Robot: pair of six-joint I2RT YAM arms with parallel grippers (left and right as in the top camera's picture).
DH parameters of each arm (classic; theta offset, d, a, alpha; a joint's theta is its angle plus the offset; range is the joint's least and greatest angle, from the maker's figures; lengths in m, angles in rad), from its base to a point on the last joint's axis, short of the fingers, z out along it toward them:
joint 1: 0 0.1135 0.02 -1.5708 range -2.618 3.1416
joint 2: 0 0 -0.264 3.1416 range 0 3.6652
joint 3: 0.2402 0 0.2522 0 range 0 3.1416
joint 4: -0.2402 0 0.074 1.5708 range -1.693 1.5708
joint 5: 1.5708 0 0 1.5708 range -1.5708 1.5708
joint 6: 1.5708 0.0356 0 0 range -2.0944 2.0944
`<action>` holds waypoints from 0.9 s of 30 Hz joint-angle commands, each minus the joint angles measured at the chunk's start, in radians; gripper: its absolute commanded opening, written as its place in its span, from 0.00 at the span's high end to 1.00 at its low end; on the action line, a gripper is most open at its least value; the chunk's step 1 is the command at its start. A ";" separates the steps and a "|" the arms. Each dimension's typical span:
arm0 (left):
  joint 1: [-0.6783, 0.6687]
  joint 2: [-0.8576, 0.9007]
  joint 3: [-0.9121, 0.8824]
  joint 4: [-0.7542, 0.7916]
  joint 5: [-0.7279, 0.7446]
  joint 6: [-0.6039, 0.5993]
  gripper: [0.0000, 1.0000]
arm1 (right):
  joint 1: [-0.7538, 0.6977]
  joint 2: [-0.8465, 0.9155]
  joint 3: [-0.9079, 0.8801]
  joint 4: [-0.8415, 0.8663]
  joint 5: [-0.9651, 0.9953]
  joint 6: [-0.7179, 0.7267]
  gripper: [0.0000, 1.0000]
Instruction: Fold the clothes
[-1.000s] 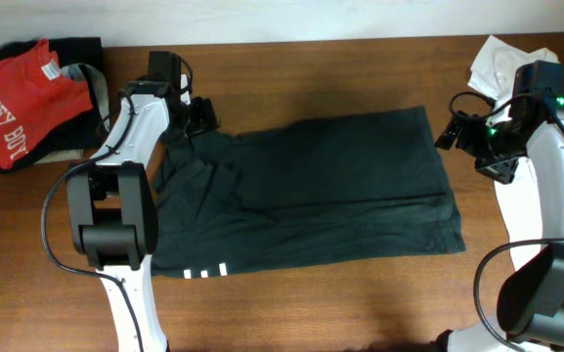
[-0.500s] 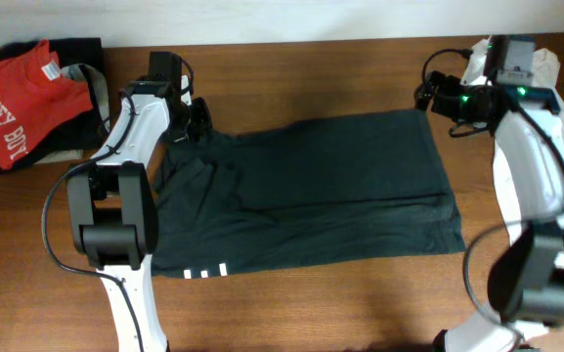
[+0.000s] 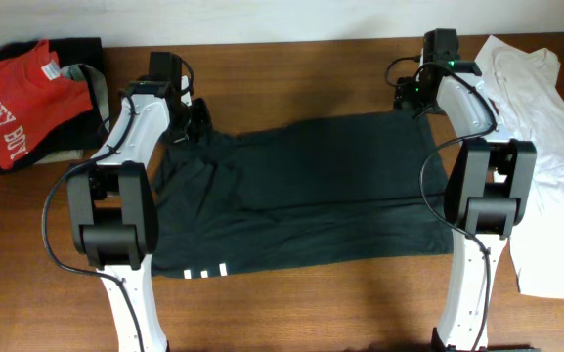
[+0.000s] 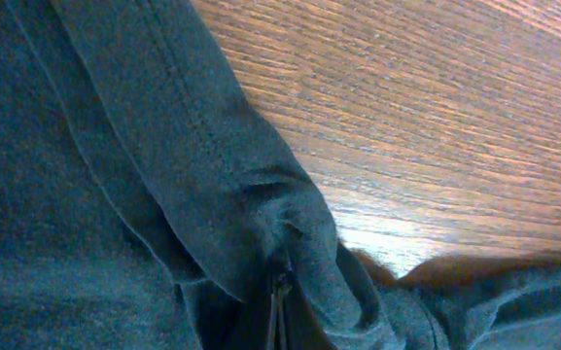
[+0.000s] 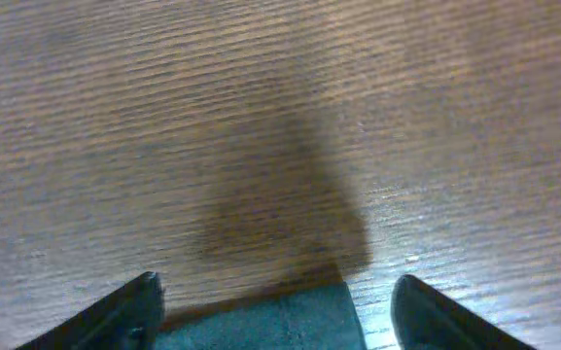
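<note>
The clothes [image 3: 301, 191], a dark charcoal T-shirt, lie spread flat across the middle of the wooden table, with three short white stripes [image 3: 206, 271] at the near left hem. My left gripper [image 3: 192, 122] sits at the shirt's far left corner. In the left wrist view it is shut [image 4: 278, 311] on a bunched fold of the dark fabric [image 4: 163, 194]. My right gripper [image 3: 413, 98] is at the far right corner. In the right wrist view it is open [image 5: 275, 284], its fingers [image 5: 129, 313] standing apart, with the shirt's corner [image 5: 280, 323] between them, low against the table.
A red T-shirt [image 3: 13, 103] with white lettering lies on a dark pile at the far left edge. A plain white shirt [image 3: 541, 166] sprawls along the right side, close to the right arm's base. Bare wood runs along the front.
The right arm swung from the right side to the shirt's far right corner, uncovering the white shirt. The left gripper closed on the fabric at the far left corner.
</note>
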 commanded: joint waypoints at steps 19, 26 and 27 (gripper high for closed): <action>0.005 -0.267 0.023 -0.258 -0.072 0.035 1.00 | -0.025 0.046 0.388 -0.513 0.084 0.184 0.96; 0.004 -0.347 0.022 -0.732 -0.180 0.035 0.99 | -0.027 -0.008 0.401 -0.846 0.042 0.185 0.96; 0.004 -0.348 0.022 -0.779 -0.180 0.035 0.99 | -0.026 -0.029 0.401 -0.888 0.042 0.203 0.96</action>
